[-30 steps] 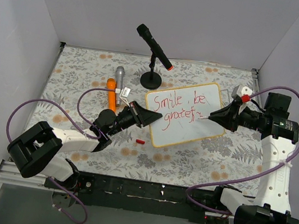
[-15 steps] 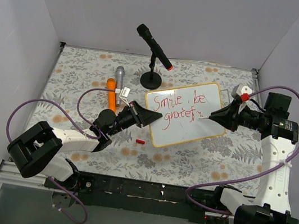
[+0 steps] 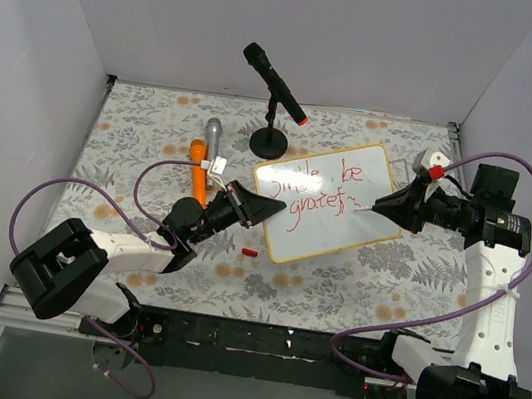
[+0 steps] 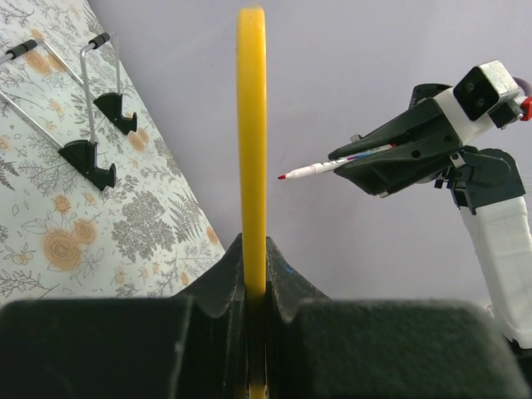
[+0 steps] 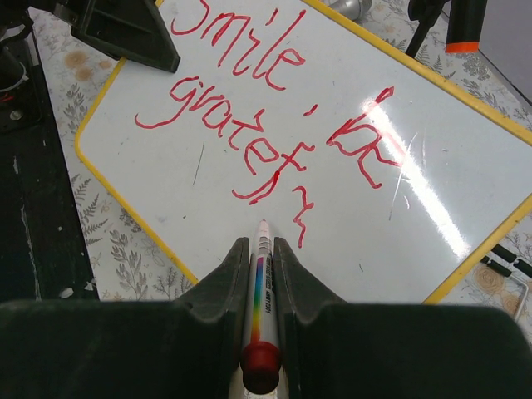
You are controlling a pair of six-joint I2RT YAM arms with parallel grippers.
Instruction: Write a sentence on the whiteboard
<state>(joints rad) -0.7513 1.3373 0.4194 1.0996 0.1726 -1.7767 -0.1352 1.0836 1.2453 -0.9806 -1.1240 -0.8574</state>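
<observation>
Board pinched on the left, marker hovering on the right

Left jaws are clamped tight on the yellow rim at the left edge of the whiteboard (image 3: 343, 227). Right jaws are squeezed on a red-tipped marker (image 5: 259, 287), its tip just off the board face by the tail end of the sentence (image 3: 319, 196), red words in two lines. Board is held up right of centre above the floral table (image 3: 137, 118). A red cap (image 3: 248, 253) is near its near-left corner, and a mic on a stand (image 3: 275, 90) is at the far side.

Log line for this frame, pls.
left gripper shut on whiteboard edge | right gripper shut on marker | tip by end of sentence, contact unclear | second line reads gratef, unfinished
</observation>
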